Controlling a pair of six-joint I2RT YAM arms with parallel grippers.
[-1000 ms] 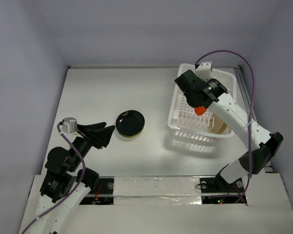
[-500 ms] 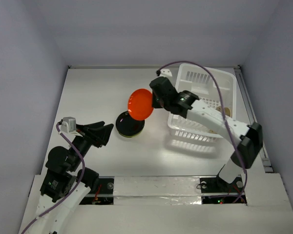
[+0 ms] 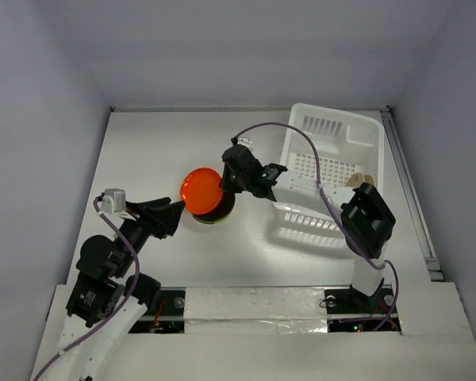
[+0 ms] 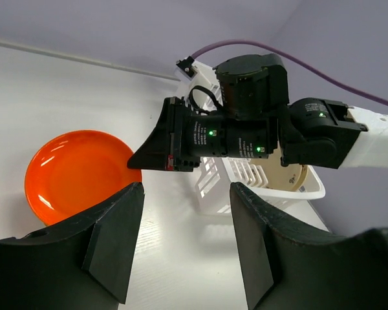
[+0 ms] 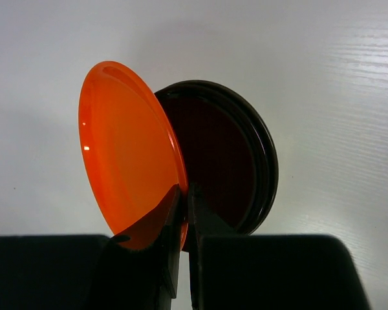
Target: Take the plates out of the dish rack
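Observation:
My right gripper [image 3: 225,189] is shut on the rim of the orange-red plate [image 3: 200,190], holding it tilted just above a dark plate stack [image 3: 222,209] on the table. In the right wrist view the orange-red plate [image 5: 126,152] stands on edge in front of the dark stack [image 5: 229,161], the jaws pinching its lower rim. The white dish rack [image 3: 333,163] stands at the right with a beige plate [image 3: 358,181] leaning inside; the beige plate also shows in the left wrist view [image 4: 286,175]. My left gripper [image 3: 173,216] is open and empty, left of the stack.
The right arm's purple cable [image 3: 301,151] loops over the rack. The table's far edge meets the back wall [image 3: 222,109]. A taped strip [image 3: 254,305] runs along the near edge between the arm bases.
My right gripper lifted the orange-red plate out of the rack and carried it left and down, to just above the dark plate stack. The left arm has barely moved.

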